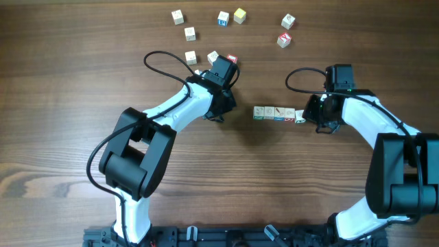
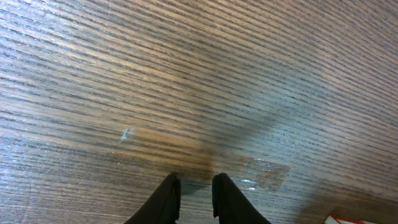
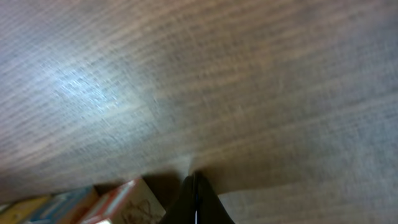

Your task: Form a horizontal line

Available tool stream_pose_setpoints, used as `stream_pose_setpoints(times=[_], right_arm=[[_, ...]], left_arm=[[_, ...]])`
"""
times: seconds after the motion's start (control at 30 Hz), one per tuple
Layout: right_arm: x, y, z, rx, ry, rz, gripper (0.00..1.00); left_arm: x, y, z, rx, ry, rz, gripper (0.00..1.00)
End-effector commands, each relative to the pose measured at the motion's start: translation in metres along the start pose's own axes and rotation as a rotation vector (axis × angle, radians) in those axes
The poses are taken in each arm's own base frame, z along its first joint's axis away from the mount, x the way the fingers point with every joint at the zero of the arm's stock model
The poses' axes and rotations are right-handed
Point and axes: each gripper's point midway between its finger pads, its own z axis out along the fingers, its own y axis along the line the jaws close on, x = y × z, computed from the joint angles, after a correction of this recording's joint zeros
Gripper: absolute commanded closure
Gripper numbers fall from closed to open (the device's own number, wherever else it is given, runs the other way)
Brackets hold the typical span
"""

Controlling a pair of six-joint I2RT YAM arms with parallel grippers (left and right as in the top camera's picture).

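The horizontal line (image 1: 276, 113) is a short row of several small pale cubes with coloured marks, lying mid-table between the two arms. Its right-end cube (image 1: 300, 119) sits slightly lower than the others. My right gripper (image 1: 317, 125) is shut and empty, just right of that end. In the right wrist view the shut gripper (image 3: 194, 186) is over bare wood, with a red-edged cube (image 3: 121, 202) close to its left. My left gripper (image 1: 218, 115) is left of the row and apart from it. In the left wrist view that gripper (image 2: 196, 183) stands narrowly open over bare wood, holding nothing.
Several loose cubes lie scattered along the far side, among them a yellow one (image 1: 239, 15), a red-marked one (image 1: 284, 40) and a white one (image 1: 191, 57) close to the left arm. A red-and-white cube corner (image 2: 348, 219) shows at the left wrist view's lower right edge.
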Motion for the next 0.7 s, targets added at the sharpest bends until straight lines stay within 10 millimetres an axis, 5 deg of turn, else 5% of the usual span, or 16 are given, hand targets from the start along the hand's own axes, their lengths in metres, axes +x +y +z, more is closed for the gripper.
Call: stream_pose_setpoints(times=[0.0,0.2,0.67], right_arm=[[0.027,-0.005,0.006,0.007,0.111,-0.004,0.96],[0.059,0.015,-0.002,-0.137,0.262,-0.086,0.96],[0.041,0.023,0.001,-0.169,0.183,-0.100,0.96]], left_arm=[[0.023,0.015,0.022,-0.056,0.064,0.007,0.79],[0.022,0.015,0.022,-0.053,0.062,0.006,0.79],[0.022,0.013,0.022,-0.048,0.058,0.008,0.79]])
